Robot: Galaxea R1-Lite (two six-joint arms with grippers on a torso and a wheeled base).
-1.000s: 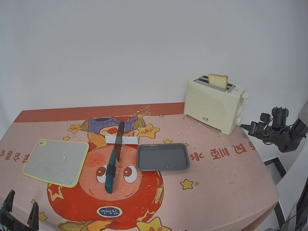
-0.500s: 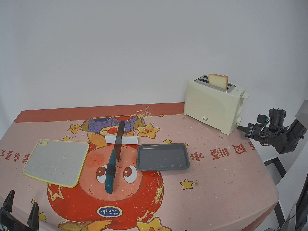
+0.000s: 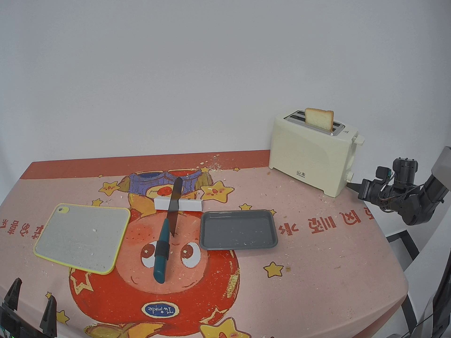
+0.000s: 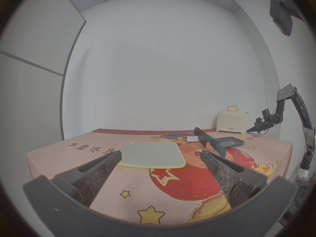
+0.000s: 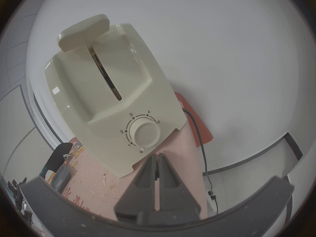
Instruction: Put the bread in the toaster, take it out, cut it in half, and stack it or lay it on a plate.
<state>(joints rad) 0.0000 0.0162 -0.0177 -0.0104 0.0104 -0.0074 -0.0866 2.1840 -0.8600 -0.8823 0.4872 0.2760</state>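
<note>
A plain white wall stands behind a table (image 3: 329, 268) draped in a pink and red cartoon cloth. The cream two-slot toaster (image 3: 312, 158) sits at the far right corner. A grey cutting board with a yellow rim (image 3: 82, 238) lies near the left edge, and a dark grey rectangular tray (image 3: 238, 247) lies mid-table. Between them a teal-handled knife (image 3: 165, 240) leans its blade on a small white block (image 3: 188, 204).

The slice of bread (image 3: 319, 118) stands upright in the toaster's slot, its top proud of it. So loading looks done, while lifting out, halving and plating remain; whether it is toasted I cannot tell.

The right gripper (image 3: 354, 185) hangs just beside the toaster's end, jaws pressed together. The left gripper (image 4: 160, 153) hangs at the near left corner, jaws spread and holding nothing.

The right wrist view adds the toaster's end face up close: lever (image 5: 84, 32) at the top of its track, numbered dial (image 5: 144, 133) just off the fingertips, and the cord (image 5: 197, 139).
</note>
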